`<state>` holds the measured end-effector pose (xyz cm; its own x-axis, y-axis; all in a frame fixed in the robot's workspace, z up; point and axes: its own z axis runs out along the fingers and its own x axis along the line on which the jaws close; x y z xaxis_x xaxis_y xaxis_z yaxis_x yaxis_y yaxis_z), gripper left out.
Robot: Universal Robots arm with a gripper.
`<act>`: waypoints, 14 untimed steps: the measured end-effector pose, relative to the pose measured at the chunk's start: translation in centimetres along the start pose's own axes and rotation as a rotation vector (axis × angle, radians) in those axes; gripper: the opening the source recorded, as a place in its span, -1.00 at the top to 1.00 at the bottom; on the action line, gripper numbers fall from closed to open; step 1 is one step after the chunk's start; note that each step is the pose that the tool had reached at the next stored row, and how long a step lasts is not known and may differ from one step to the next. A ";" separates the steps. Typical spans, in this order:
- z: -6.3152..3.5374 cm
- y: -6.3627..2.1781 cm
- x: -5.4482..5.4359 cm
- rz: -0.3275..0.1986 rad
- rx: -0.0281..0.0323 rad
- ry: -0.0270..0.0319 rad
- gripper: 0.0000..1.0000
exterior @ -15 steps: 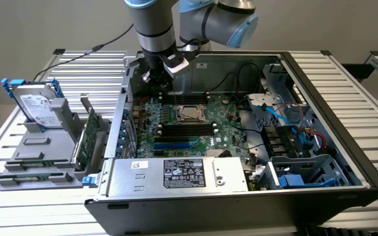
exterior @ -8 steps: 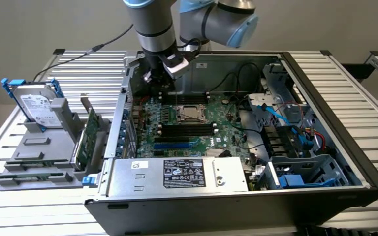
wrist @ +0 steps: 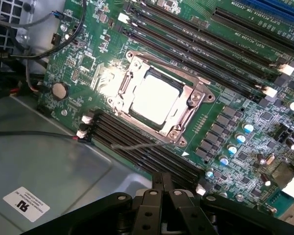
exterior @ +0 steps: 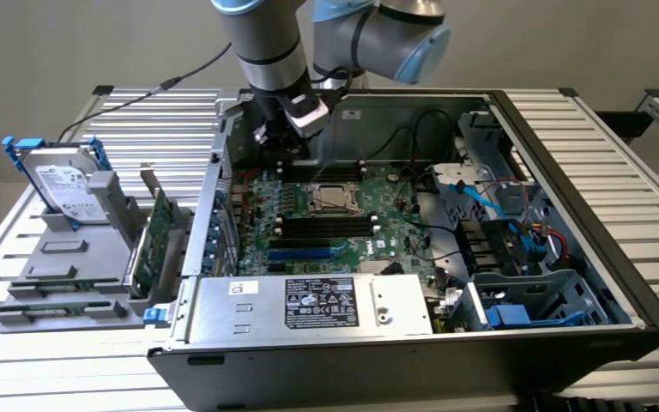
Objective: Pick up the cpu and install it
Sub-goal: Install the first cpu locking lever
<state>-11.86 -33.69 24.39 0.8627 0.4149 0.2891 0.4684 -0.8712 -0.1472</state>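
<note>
Upper centre of the exterior view, closed, empty jaws hover over the motherboard (exterior: 389,225); the cpu (exterior: 332,198) sits socketed, installation not yet done, any further move needing clearance.

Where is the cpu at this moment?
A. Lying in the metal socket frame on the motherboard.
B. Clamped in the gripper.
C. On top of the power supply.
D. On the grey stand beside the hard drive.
A: the cpu lies flat inside the socket frame on the motherboard, while the gripper is shut with nothing in it, apart from the chip.
</note>
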 end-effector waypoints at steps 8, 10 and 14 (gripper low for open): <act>0.43 0.07 -0.1 0.074 -0.0358 0.0213 0.79; 0.58 0.09 -0.2 0.088 -0.0477 0.0211 0.79; 0.87 0.14 -0.2 0.115 -0.0732 0.0198 0.79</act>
<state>-11.83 -33.69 23.48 0.9057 0.3065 0.2930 0.3507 -0.9299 -0.1113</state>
